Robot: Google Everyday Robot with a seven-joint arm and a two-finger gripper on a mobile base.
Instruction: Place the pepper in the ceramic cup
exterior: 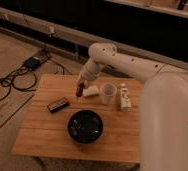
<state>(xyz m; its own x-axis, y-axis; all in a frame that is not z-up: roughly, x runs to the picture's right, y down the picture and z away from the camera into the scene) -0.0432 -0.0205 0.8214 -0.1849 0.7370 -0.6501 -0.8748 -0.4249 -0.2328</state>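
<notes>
My gripper (80, 86) hangs over the far middle of the wooden table (42, 135), pointing down. It is shut on the pepper (79, 91), a small dark red piece that hangs from its tip well above the tabletop. The white ceramic cup (107, 93) stands upright to the right of the gripper, a short way off. A small white object (91, 91) lies between the gripper and the cup.
A wide black bowl (85, 126) sits at the table's front middle. A flat dark block (58, 104) lies to the left. A white marked bottle (124, 97) lies right of the cup. Cables (7, 82) and a power box (34, 62) are on the floor at left.
</notes>
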